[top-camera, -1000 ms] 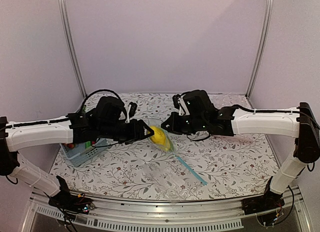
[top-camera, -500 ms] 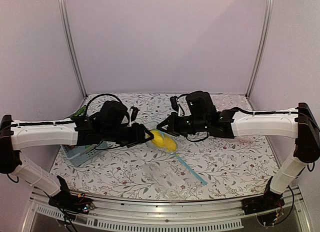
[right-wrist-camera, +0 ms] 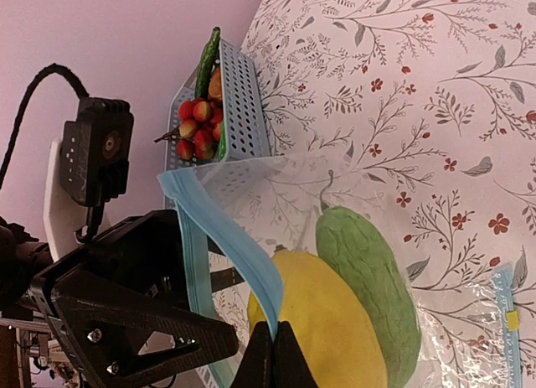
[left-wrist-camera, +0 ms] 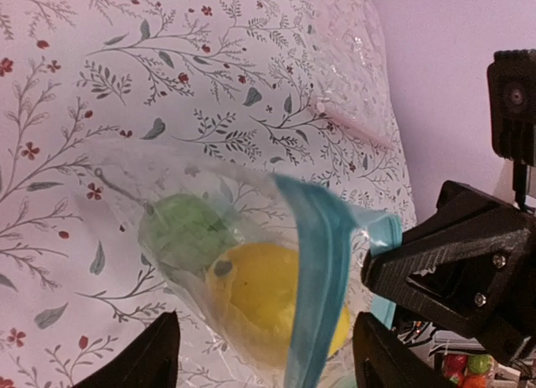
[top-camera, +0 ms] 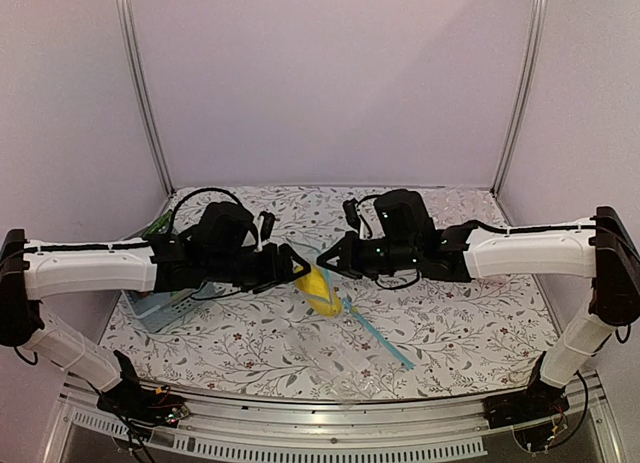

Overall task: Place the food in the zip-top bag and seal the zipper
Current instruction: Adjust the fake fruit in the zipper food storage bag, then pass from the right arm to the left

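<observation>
The zip-top bag is a small clear pouch that hangs from its light-blue zipper. Both pieces of food are inside it: the yellow one and the light-green one. My right gripper is shut on the zipper strip just above the yellow piece. My left gripper is open, its fingers wide apart on either side of the bag and not touching it. From above, the two grippers face each other closely over the yellow piece.
A blue basket at the left holds red berries and a long dark-green vegetable. A larger clear bag with a blue strip lies on the floral tablecloth near the front. A bag with a pink strip lies beyond.
The two grippers are still close together over the middle. The bag with the yellow piece hangs slightly lower and nearer the front. The right gripper's hold on the strip is unchanged.
</observation>
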